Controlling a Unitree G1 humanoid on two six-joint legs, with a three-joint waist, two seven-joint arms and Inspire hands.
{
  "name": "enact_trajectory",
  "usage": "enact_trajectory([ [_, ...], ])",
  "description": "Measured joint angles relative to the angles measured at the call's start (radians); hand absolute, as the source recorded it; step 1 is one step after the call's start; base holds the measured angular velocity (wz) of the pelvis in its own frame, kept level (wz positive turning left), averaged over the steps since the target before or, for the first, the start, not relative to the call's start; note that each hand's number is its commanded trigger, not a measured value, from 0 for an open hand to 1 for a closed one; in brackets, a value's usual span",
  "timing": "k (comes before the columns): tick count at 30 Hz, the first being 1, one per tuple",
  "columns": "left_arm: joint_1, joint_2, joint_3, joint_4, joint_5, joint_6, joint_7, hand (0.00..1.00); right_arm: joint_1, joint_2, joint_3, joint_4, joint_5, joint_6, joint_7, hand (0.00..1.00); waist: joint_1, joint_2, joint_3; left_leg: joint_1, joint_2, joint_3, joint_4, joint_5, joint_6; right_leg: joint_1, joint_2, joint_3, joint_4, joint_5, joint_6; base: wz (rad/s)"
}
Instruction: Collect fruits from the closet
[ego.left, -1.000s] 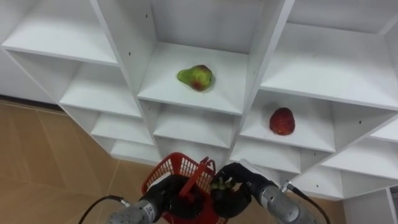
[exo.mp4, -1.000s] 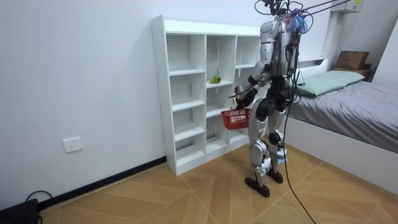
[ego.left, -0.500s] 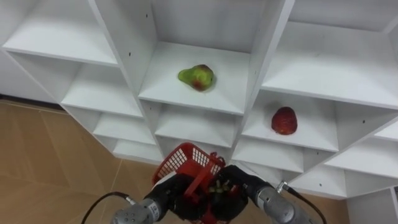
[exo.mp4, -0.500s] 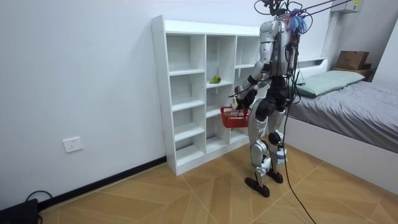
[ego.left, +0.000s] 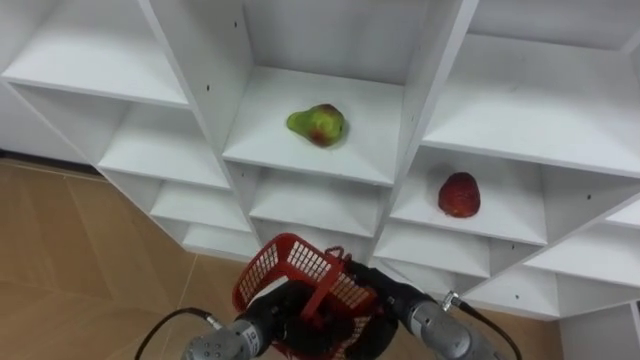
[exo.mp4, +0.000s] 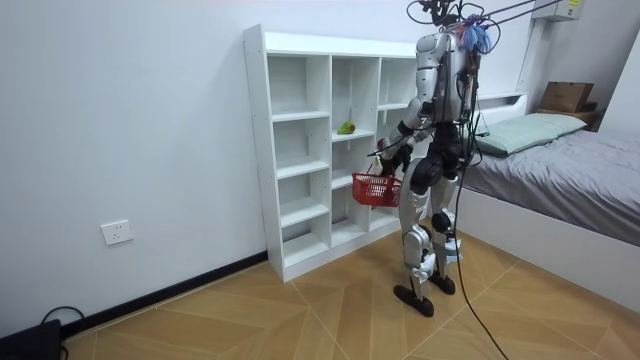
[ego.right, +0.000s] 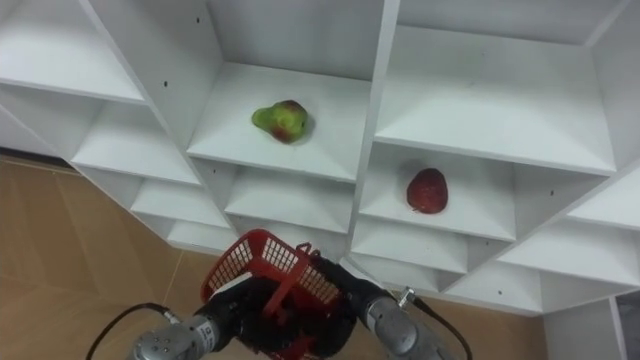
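Observation:
A green-red pear (ego.left: 317, 123) lies on a middle shelf of the white closet (ego.left: 420, 110). A red fruit (ego.left: 459, 194) sits one compartment to the right and lower. Low in front of me hangs a red mesh basket (ego.left: 297, 268), tilted, its mouth open up towards me. My left hand (ego.left: 272, 318) is curled round the basket's handle from below. My right hand (ego.left: 388, 300) is open over the basket's right side, its fingers in front of the mesh. In the room view I stand upright facing the closet, the basket (exo.mp4: 377, 188) at hip height.
The other compartments around the pear hold nothing. Wooden floor (ego.left: 70, 250) lies to my left below the shelves. In the room view a bed (exo.mp4: 560, 150) stands close behind me and a cardboard box (exo.mp4: 565, 96) sits beyond it.
The basket has tilted further towards me, and my right hand has opened. That hand held a small dark thing with green bits over the basket a second ago; it is hidden now.

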Motion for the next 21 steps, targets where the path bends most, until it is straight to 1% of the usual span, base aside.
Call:
enact_trajectory([
  [7,0.0,0.001,0.0,0.0,0.0,0.0,0.001,1.0,-0.002,0.0,0.0,0.014,0.0,0.0,0.0,0.0,-0.001,-0.001,0.0008,0.0,0.0,0.0,0.0,0.003,-0.001,0.0,-0.001,-0.001,0.0,0.0,0.0,0.0],
  [12,0.0,0.002,0.0,0.0,-0.003,0.0,0.002,1.0,-0.004,-0.001,0.0,0.031,0.0,0.001,0.0,0.0,-0.001,-0.006,0.0032,0.001,-0.001,0.0,0.0,0.006,-0.002,0.001,-0.001,-0.002,0.0,0.0,0.0,0.0],
  [17,0.002,0.006,0.001,0.009,-0.002,0.0,0.004,1.0,-0.004,-0.006,0.0,0.03,-0.002,0.001,0.002,0.0,-0.001,-0.006,0.0029,0.003,-0.001,0.0,-0.002,0.009,-0.002,0.002,-0.002,0.001,0.0,0.0,0.0,0.0],
  [21,0.014,0.008,0.004,0.015,-0.002,0.0,0.023,1.0,-0.004,-0.006,0.0,0.027,-0.009,0.001,0.027,0.0,0.0,-0.009,0.0016,0.007,-0.001,0.0,-0.003,0.009,-0.002,0.004,-0.001,0.003,0.001,0.0,0.0,0.0],
])
